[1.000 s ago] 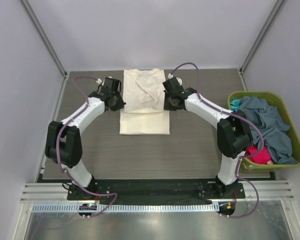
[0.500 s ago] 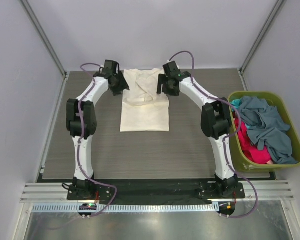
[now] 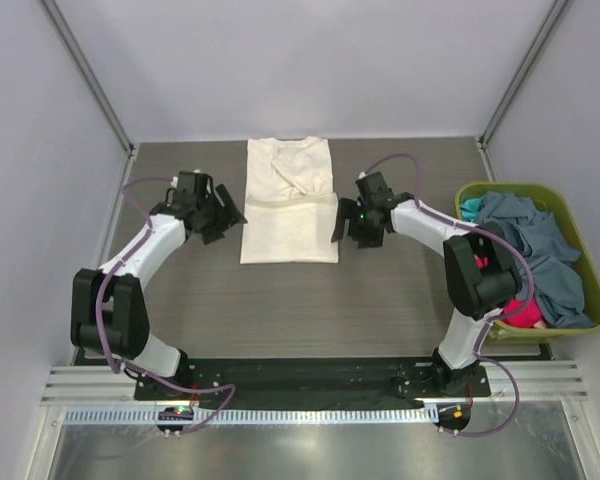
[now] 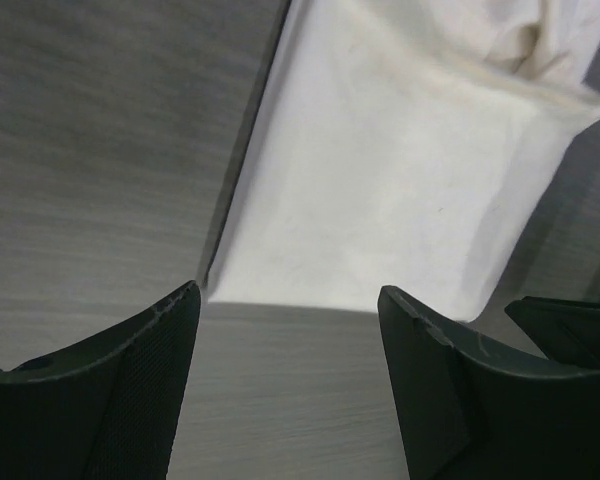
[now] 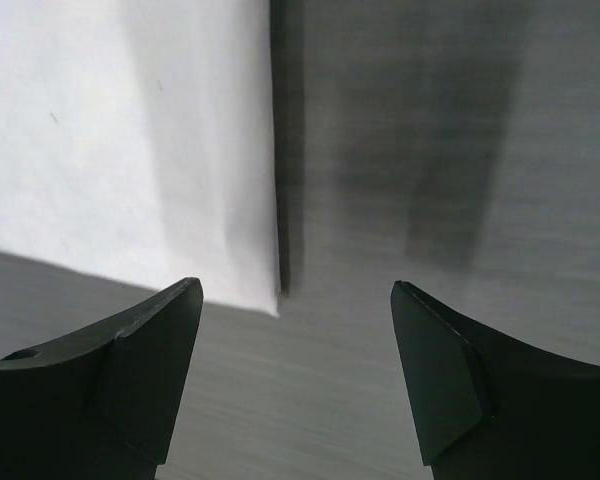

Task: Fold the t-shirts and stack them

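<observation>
A cream t-shirt (image 3: 290,225) lies folded into a long narrow strip at the back middle of the table, its upper half creased. My left gripper (image 3: 223,214) hangs open just left of the strip, apart from it. In the left wrist view the cream t-shirt (image 4: 400,190) lies ahead of the left gripper (image 4: 290,335), with bare table between the jaws. My right gripper (image 3: 341,224) stands open just right of the strip. Its wrist view shows the right gripper (image 5: 295,330) over bare table, the cream t-shirt's near corner (image 5: 130,150) ahead to the left.
An olive-green basket (image 3: 525,187) stands at the table's right edge. It holds a slate grey-blue t-shirt (image 3: 540,245), a teal one (image 3: 470,208) and a red-pink one (image 3: 517,310). Walls close in the table's back and sides.
Both grippers, shut on the cream t-shirt's sides a second ago, carried them toward the back, let go and opened. They have since drawn back toward the near side, each outward of the strip.
</observation>
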`<state>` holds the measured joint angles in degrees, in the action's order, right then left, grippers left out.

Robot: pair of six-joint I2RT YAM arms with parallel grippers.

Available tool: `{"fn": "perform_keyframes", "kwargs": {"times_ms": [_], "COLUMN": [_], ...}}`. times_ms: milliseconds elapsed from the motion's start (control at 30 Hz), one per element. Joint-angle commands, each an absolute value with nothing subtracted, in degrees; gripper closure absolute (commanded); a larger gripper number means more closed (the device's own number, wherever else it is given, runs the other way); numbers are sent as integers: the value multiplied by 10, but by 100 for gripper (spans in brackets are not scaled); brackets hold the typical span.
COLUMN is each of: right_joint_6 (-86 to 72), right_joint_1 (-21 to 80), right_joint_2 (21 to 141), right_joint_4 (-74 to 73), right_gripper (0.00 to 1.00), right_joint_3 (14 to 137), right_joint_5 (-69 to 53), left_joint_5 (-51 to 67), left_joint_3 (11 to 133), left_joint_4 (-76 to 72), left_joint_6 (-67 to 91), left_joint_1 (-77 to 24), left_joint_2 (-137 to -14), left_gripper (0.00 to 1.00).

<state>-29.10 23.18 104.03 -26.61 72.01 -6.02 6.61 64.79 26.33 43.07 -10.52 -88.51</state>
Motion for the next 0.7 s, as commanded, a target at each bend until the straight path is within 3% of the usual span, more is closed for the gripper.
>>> {"fn": "perform_keyframes", "kwargs": {"times_ms": [0, 267, 533, 667], "right_joint_6": [-338, -368, -376, -375], "right_joint_1": [250, 270, 274, 274], "right_joint_2": [990, 990, 1021, 1032], "right_joint_4": [-170, -91, -66, -64], "right_gripper": [18, 25, 51, 66], "right_joint_3": [635, 536, 529, 529], "right_joint_5": [-129, -141, -133, -130], "left_joint_5": [90, 113, 112, 121], "left_joint_3": [548, 383, 364, 365], "left_joint_4": [180, 72, 14, -11], "left_joint_6": [451, 461, 474, 483], "left_joint_1": [-114, -121, -123, -123], "left_joint_2": [-854, -811, -845, -877], "left_gripper": [27, 28, 31, 38]}}
